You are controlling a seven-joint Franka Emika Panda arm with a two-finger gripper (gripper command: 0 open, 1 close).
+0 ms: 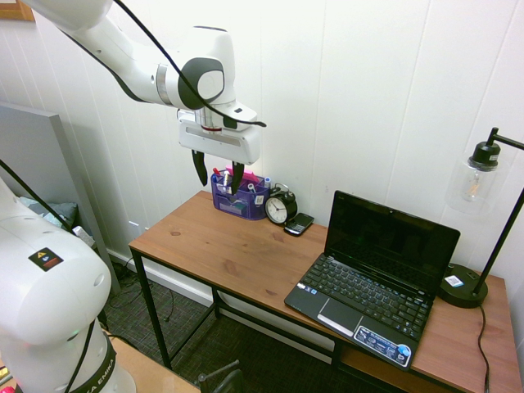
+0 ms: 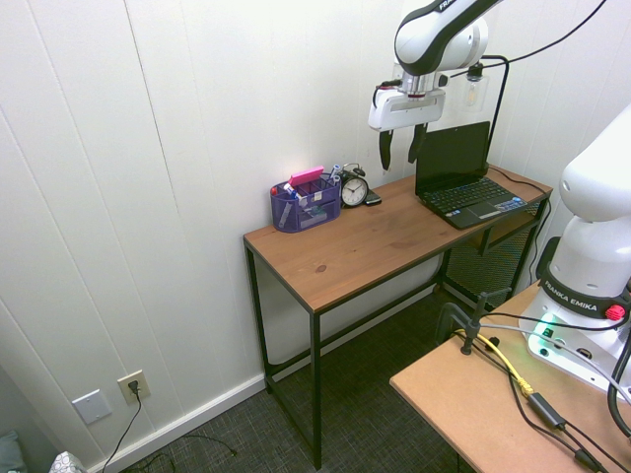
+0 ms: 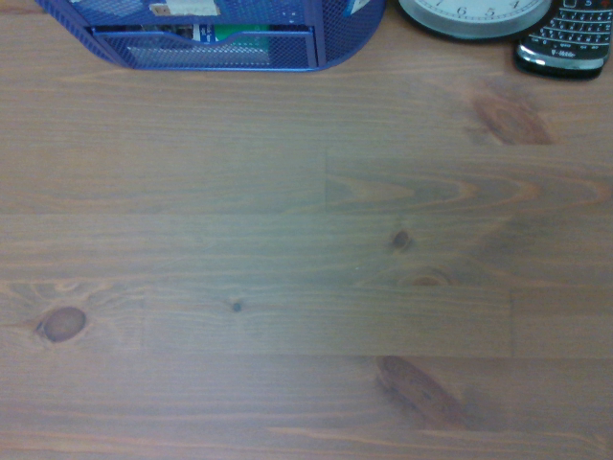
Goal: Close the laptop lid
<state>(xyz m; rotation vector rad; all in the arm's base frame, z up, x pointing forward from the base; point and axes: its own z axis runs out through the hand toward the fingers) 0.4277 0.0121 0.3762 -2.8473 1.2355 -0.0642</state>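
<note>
A small black netbook stands open at the right end of the wooden desk (image 1: 221, 246). Its laptop lid (image 1: 393, 237) is upright, dark screen facing the front; the same laptop lid (image 2: 452, 155) shows in the second exterior view above the keyboard base (image 1: 364, 304). My gripper (image 1: 218, 175) hangs high over the desk's left half, well left of the laptop, fingers pointing down, open and empty. From the other side, the gripper (image 2: 400, 149) hovers above the desk's middle. The wrist view holds mostly bare desk wood (image 3: 306, 268).
A blue mesh organizer (image 1: 239, 196) with pens, an alarm clock (image 1: 280, 208) and a black phone (image 1: 299, 223) sit along the back edge by the wall. A black desk lamp (image 1: 471, 286) stands right of the laptop. White panelled wall runs behind the desk.
</note>
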